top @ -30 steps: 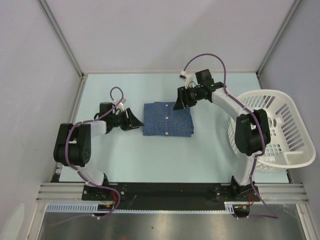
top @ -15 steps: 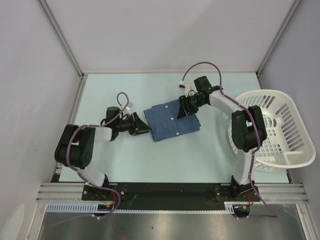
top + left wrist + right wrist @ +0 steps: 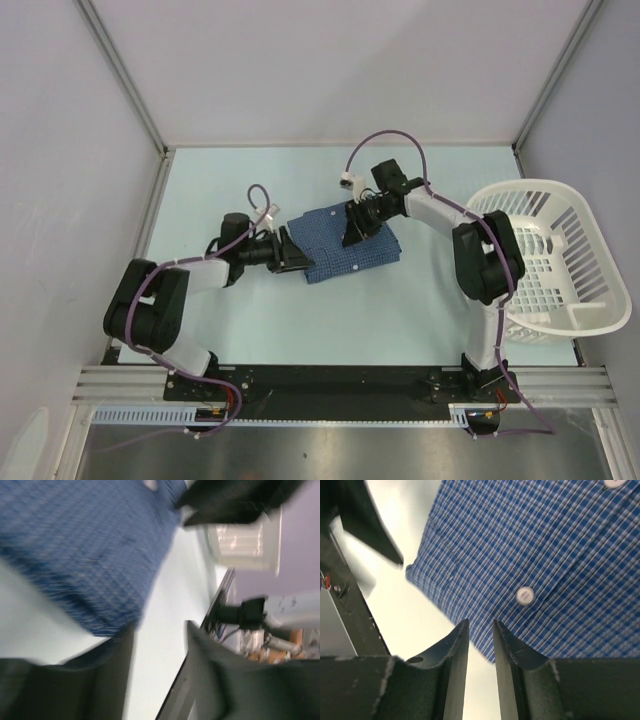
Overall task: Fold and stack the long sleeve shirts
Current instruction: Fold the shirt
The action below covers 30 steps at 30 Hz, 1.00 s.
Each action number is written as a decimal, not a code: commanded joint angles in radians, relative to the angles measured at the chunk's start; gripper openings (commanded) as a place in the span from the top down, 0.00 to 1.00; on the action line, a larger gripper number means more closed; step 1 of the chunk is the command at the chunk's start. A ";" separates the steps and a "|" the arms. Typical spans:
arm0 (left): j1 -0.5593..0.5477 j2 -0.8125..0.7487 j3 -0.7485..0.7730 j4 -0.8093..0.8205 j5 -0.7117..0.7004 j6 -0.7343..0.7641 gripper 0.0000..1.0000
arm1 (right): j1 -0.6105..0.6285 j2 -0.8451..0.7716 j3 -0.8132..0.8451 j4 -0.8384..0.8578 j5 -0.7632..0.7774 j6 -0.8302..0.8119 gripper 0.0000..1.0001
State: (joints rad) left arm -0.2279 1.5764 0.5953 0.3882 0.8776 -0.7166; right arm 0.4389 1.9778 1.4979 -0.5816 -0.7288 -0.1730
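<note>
The folded long sleeve shirt [image 3: 350,252] lies mid-tabletop [image 3: 230,180]. The left gripper [image 3: 298,260] is at its left edge with jaws moderately apart, and the right gripper [image 3: 352,232] is over its far side, narrowed to a slit with cloth visible in the gap. Nudged from both sides, the layers could bunch or spring open, or a pinch could catch only the top ply. A second ago the shirt lay square and both grippers stood off it — now it sits skewed, with both crowded against it.

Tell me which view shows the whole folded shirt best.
Top external: nearly the whole outline of the folded shirt is visible. Left wrist shows only a blurred corner. Right wrist gives sharp weave and a button, but not the outline.
</note>
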 commanded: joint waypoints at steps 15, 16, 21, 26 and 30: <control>-0.148 0.049 0.081 -0.161 -0.226 0.057 0.29 | -0.052 0.156 0.041 0.195 -0.092 0.067 0.63; -0.148 0.065 0.086 -0.144 -0.224 0.057 0.31 | -0.054 0.142 0.042 0.197 -0.096 0.076 0.62; -0.117 0.169 0.147 -0.234 -0.181 0.109 0.67 | -0.103 0.041 0.042 0.184 -0.116 0.156 0.50; -0.024 0.169 0.215 -0.423 -0.129 0.274 0.98 | -0.164 -0.065 -0.014 0.063 -0.126 0.124 0.45; 0.047 0.177 0.299 -0.682 -0.086 0.468 1.00 | -0.177 -0.151 -0.094 0.006 -0.132 0.098 0.42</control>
State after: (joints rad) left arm -0.2523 1.7489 0.8013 -0.0265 0.7395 -0.4755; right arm 0.2676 1.9308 1.4601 -0.4911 -0.8433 -0.0502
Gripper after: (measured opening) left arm 0.022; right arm 0.565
